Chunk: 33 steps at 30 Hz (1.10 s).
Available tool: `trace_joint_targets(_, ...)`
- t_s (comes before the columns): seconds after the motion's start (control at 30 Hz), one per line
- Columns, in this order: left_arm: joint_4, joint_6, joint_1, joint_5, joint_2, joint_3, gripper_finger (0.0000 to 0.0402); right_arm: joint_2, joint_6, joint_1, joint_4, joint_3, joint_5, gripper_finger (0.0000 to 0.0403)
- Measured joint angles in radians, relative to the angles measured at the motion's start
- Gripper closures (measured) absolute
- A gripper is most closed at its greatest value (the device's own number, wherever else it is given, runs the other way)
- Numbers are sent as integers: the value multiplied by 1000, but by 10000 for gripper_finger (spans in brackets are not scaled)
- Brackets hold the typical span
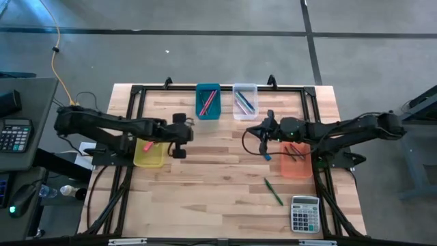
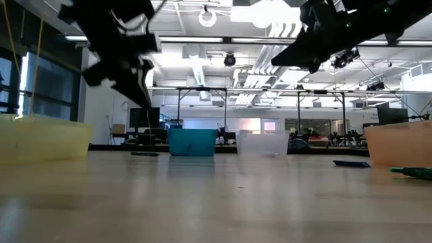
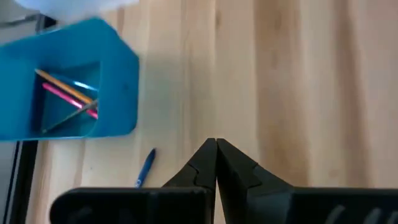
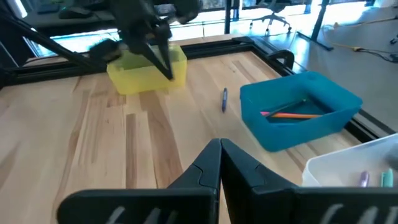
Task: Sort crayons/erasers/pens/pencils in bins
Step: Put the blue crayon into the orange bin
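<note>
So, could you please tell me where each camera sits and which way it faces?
High: overhead, looking straight down; both arms, teal bin.
Low: tabletop height, looking across into the room; both arms overhead.
Left wrist: looks down past shut left gripper at wood.
Right wrist: looks past shut right gripper toward the left arm.
All share the teal bin.

I can read no text, label or number anywhere; the keys on the grey calculator [image 1: 305, 214] are too small.

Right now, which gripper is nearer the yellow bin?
Left. The left gripper hangs just beside the yellow bin; the right gripper is across the table, near the orange bin.
</note>
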Motion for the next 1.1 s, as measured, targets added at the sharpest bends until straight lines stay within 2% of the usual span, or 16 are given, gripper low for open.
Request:
trace_joint_targets(0.1,13,60,58,3,69,0,401,0,-3,6,0,0,0,403)
trace_joint_targets(0.2,54,109,121,51,125,1,402,0,-5,10,-4,0,0,403)
trace_joint_targets(0.3,67,147,184,116,159,1,402,0,-11,11,-6,0,1,403)
trace_joint_targets(0.47,64,179,265,130,198,1,397,0,-19,11,-6,0,1,403)
trace_joint_targets(0.9,81,218,391,129,281,24,290,1,-30,11,-6,0,1,403)
trace_joint_targets(1.1,91,258,420,133,287,48,275,1,-30,11,-6,0,2,403)
